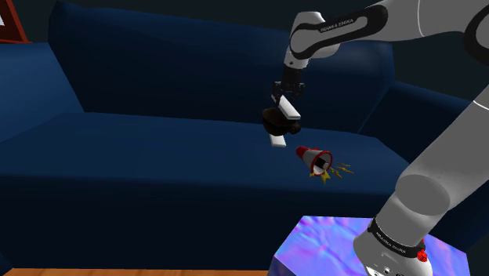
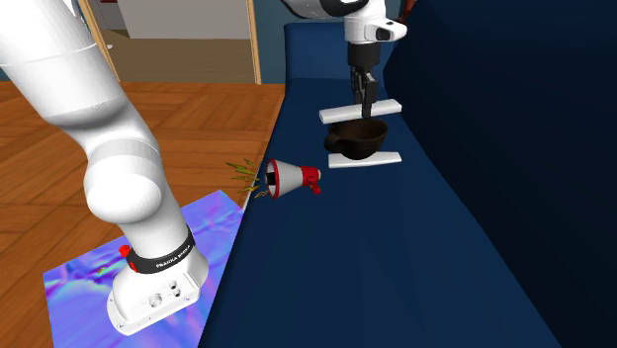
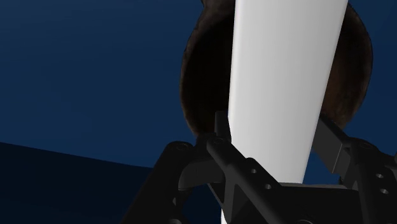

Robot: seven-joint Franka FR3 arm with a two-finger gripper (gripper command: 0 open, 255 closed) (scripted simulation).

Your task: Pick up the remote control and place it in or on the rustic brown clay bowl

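Over the bowl (image 2: 356, 140), on the sofa (image 1: 157, 165) seat close to the backrest, the gripper (image 2: 366, 109) points down with its fingers clamped on the remote (image 2: 341, 113), a plain white slab. The remote is in the air just above the bowl's rim and, as far as I can tell, apart from it. Its long axis runs roughly level, left to right in the second exterior view, and it overhangs the rim on both sides, so it looks longer than the bowl is wide. In the wrist view the remote (image 3: 286, 83) runs out from between the fingers (image 3: 222, 153) across the bowl's (image 3: 197, 95) dark brown hollow. The next move turns on this: the bowl lies straight below the held remote, so a short descent and release should lay it across the rim or tip one end inside. A second white slab (image 2: 364, 158) lies on the seat just beside the bowl's near side. A red and white megaphone (image 2: 294, 178) lies nearer the seat's edge, apart from both.
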